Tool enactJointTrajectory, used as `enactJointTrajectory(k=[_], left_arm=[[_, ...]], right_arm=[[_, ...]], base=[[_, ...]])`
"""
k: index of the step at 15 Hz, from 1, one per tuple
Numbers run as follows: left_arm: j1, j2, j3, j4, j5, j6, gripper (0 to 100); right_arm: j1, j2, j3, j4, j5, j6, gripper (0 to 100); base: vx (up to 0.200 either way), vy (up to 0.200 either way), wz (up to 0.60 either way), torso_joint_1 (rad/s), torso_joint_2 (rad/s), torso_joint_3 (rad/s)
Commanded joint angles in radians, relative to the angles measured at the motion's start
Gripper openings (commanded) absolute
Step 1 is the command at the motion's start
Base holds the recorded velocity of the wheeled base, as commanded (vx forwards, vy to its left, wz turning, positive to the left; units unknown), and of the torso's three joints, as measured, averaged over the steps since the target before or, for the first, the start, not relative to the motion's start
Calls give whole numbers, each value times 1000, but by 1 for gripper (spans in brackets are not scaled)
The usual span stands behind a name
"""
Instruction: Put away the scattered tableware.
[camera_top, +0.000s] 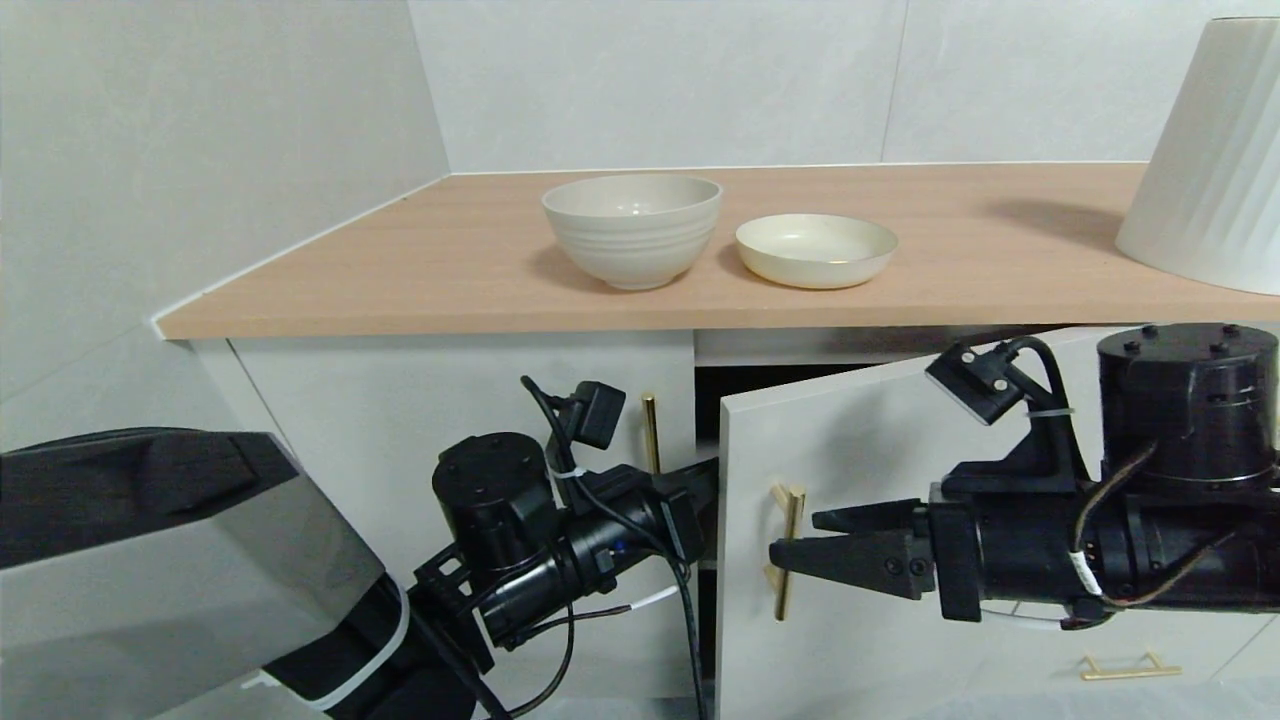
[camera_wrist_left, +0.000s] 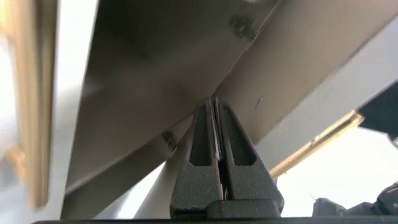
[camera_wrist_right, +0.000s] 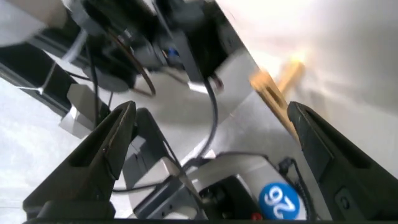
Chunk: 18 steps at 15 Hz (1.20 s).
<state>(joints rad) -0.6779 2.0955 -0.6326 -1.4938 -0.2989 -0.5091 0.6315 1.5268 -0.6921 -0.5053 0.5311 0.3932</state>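
A pale deep bowl (camera_top: 632, 228) and a cream shallow dish (camera_top: 816, 248) stand side by side on the wooden countertop (camera_top: 420, 270). Below them a white cabinet door (camera_top: 850, 560) hangs partly open. My right gripper (camera_top: 800, 535) is open at the door's gold handle (camera_top: 787, 545). In the right wrist view the handle (camera_wrist_right: 277, 90) lies between the spread fingers (camera_wrist_right: 118, 143), unclamped. My left gripper (camera_top: 703, 488) is tucked into the dark gap at the door's free edge. In the left wrist view the left gripper (camera_wrist_left: 213, 106) is shut, its tips inside the cabinet.
A large white ribbed lampshade (camera_top: 1215, 160) stands on the counter at the right. Another gold handle (camera_top: 650, 432) is on the closed left door, and a horizontal one (camera_top: 1130, 667) is low at the right. Walls close the counter's left and back.
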Motion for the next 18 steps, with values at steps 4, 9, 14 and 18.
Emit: enactJointTrajectory(k=[4,9,14,18], left_arm=[[0,-45,-49,113,-2,70,0],[0,-35,-99,155,-2,195,0],[-2,-35,-81,158,-2,198,0],[-22,-11,-98,158,-3,198,0]], right_arm=[[-21,-137,120,42,-97,0,100],[93,-235,209,44,-229,0,100],[93,-243,221,44,-226,0,100],[94,-238,229,44,-223,-2,100]], base=[[0,0,0,0,0,0],[0,0,0,0,0,0],[0,0,0,0,0,0],[0,0,0,0,0,0]])
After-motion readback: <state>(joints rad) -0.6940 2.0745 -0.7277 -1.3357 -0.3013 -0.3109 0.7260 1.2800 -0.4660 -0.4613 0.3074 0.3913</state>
